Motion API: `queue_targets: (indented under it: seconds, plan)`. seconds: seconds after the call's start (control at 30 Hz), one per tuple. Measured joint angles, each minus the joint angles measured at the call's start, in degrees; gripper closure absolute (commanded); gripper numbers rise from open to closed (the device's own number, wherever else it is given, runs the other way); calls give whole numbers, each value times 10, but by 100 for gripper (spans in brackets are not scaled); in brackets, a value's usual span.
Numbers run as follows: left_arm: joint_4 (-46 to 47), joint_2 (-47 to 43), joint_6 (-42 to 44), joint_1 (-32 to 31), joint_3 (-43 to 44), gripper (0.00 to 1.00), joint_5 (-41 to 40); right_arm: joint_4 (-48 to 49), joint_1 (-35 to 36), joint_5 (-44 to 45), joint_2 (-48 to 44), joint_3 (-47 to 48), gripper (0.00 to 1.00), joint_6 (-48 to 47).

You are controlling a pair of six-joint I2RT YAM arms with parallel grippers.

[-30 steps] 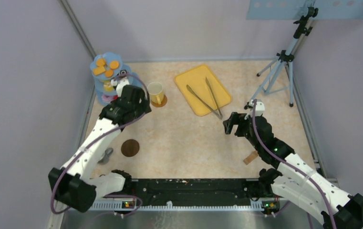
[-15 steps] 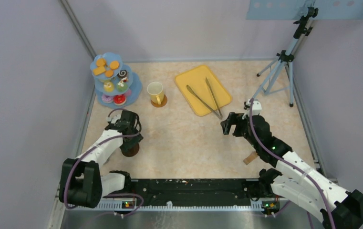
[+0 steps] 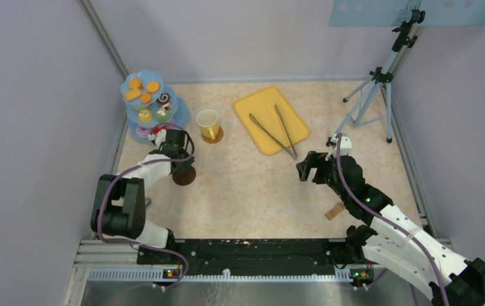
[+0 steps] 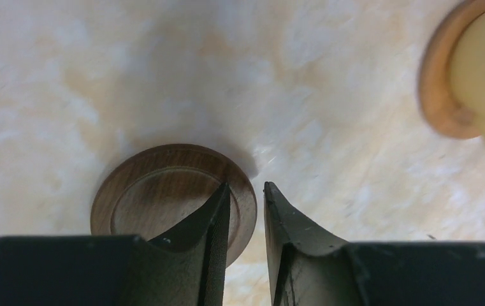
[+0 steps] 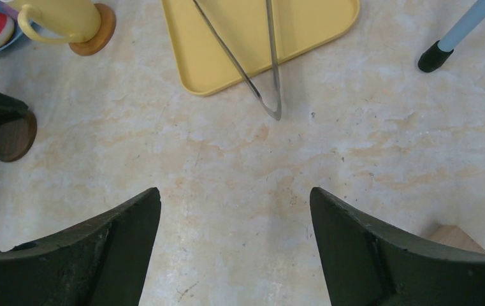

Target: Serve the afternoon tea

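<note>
Two grippers: L gripper (image 4: 246,186) nearly closed, nipping rim of dark coaster (image 4: 150,197); yellow mug (image 4: 482,64) on 2nd coaster (image 4: 434,89) ahead-right. R gripper (image 5: 234,191) spread wide; tongs (image 5: 273,64) on tray (image 5: 316,25) just ahead.

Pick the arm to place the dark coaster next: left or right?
Left. The left gripper pinches the rim of the dark coaster; the right gripper is open, empty, and off by the yellow tray.

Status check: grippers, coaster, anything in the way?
Left gripper pinched on dark coaster rim, near yellow mug. Right gripper open, empty, hovering. Tongs on tray, out of the way.
</note>
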Motion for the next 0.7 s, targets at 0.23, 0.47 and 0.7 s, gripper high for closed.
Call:
queue_targets:
  seconds: [0.23,0.47,0.7]
  plan:
    - [45,96,0,0,82,72,13,-8,0,2,-1,0,15,1]
    - [51,154,2,1,146,73,-2,-15,0,5,-1,0,15,1]
    - [5,160,16,4,173,69,-30,-17,0,6,-4,0,15,0]
